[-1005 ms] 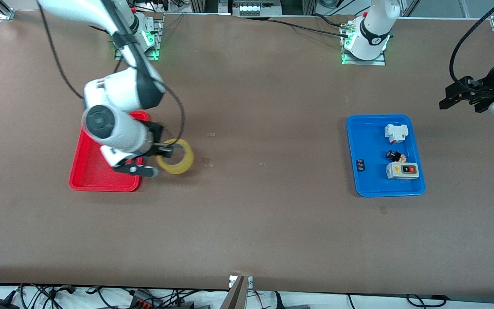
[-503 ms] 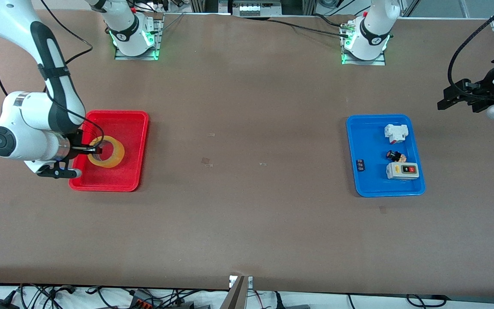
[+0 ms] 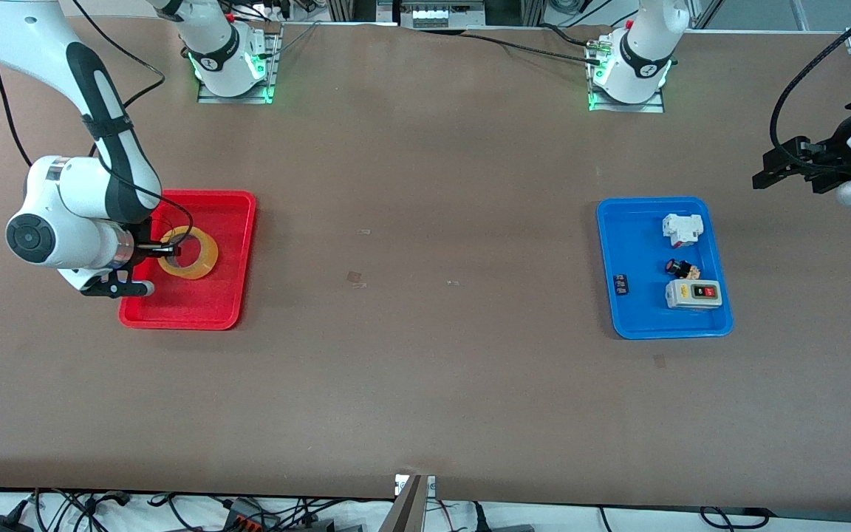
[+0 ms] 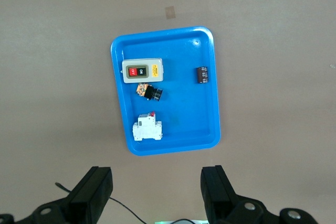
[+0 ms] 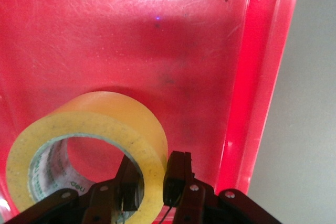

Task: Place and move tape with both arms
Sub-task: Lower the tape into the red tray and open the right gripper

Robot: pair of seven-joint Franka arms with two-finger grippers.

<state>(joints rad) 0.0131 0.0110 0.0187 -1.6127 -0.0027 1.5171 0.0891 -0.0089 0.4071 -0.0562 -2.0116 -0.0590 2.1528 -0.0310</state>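
The yellow tape roll (image 3: 207, 257) is over the red tray (image 3: 244, 222), at the right arm's end of the table. My right gripper (image 3: 167, 251) is shut on the roll's wall, one finger inside the hole and one outside. In the right wrist view the tape (image 5: 105, 124) is tilted above the red tray floor (image 5: 157, 40), with my right gripper (image 5: 153, 182) clamped on its rim. My left gripper (image 3: 765, 168) is open and empty, waiting in the air at the left arm's end of the table; it also shows in the left wrist view (image 4: 156, 192).
A blue tray (image 3: 610, 244) toward the left arm's end holds a white-grey switch box (image 3: 693, 294), a white breaker (image 3: 682, 228) and small dark parts. The left wrist view shows this blue tray (image 4: 210, 129) from above.
My right arm has carried the tape from beside the red tray to over it, then lowered the tape. The left arm has barely moved.
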